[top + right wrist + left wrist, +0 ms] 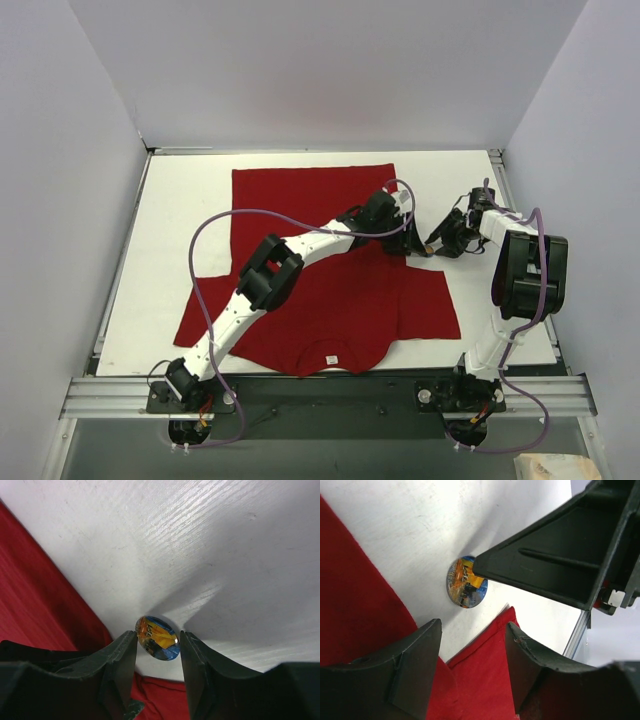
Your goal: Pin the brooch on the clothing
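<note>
Where the two arms meet off the shirt's side edge, the right gripper is closing its jaws on the brooch, one pad on each side of the rim. The disc is tilted; can't tell if its lower edge touches the white table. Its face is orange, yellow and blue. The red shirt lies left of these jaws and runs under their tips.

The left gripper has its jaws apart and holds nothing. Between them are a shirt corner and bare table. The brooch sits just ahead of the left jaws' tips, not between them, and one right finger comes in over it from the upper right.

From above, both grippers point at each other, nearly tip to tip. The shirt lies flat, with a white label at the collar well apart from both jaws.
</note>
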